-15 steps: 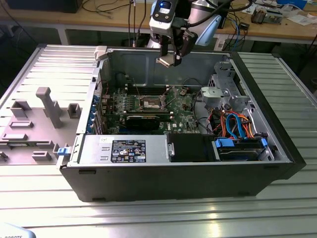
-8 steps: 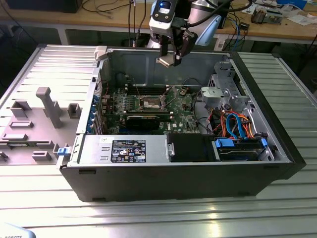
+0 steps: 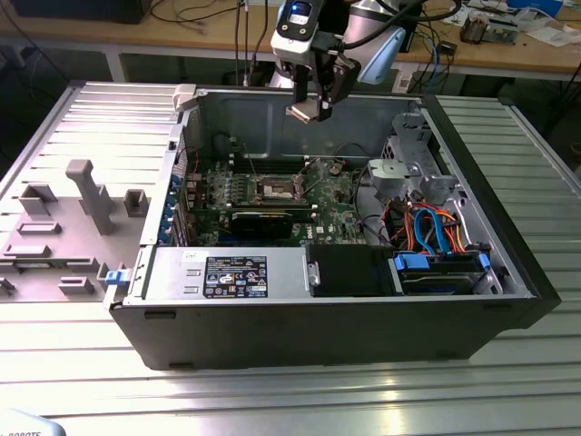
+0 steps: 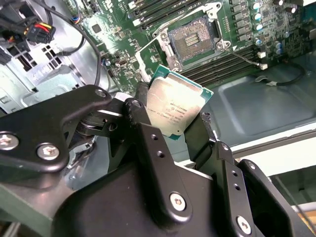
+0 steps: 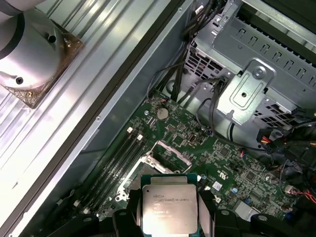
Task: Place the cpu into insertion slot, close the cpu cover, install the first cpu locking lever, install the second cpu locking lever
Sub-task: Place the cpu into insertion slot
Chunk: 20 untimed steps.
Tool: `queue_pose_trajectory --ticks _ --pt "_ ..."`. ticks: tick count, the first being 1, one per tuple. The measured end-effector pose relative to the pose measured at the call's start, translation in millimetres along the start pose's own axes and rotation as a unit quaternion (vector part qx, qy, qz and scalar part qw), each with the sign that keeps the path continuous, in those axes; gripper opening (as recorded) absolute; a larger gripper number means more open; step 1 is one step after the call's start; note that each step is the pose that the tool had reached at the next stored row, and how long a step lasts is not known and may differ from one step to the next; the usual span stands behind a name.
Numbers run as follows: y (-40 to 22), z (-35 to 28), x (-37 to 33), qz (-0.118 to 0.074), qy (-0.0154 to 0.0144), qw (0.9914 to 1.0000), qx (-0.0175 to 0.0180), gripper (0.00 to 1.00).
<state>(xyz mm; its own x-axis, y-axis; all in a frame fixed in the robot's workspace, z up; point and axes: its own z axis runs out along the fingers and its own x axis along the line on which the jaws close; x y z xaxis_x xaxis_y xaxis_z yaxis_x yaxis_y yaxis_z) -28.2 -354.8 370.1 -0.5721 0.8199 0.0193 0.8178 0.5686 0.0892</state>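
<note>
Arm [image 3: 374, 34]: one, silver-grey tubular links with dark joints, reaching in from the top of the exterior view and bending downward at its end.
Wrist [image 3: 296, 25]: black-and-pale housing with a blue light lit, pointing down.
Gripper [image 3: 309, 110]: black, two-fingered, hanging below the wrist (suspended in the air).
Fingers [image 4: 150, 148]: black bars with screw heads, one on each side, clamped against opposite edges of the cpu [image 4: 174, 104].
Hold: chip between the fingertips, its metal face showing in both wrist views, tilted in the second wrist view.
</note>
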Motion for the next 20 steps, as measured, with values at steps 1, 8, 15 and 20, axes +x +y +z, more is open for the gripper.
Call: queue_pose_trajectory --ticks 1,8,15,20 --pt "0.0 0.1 0.0 0.006 -0.0005 0.99998 -0.0001 0.54" --pt "0.0 0.3 0.0 0.036 -0.0032 0.99934 -0.0007 0.54" --pt "0.0 0.4 0.0 0.043 -0.0038 0.99908 -0.0009 0.54" --pt "-0.1 0.8 0.0 0.063 -0.0057 0.99797 -0.0012 0.54"
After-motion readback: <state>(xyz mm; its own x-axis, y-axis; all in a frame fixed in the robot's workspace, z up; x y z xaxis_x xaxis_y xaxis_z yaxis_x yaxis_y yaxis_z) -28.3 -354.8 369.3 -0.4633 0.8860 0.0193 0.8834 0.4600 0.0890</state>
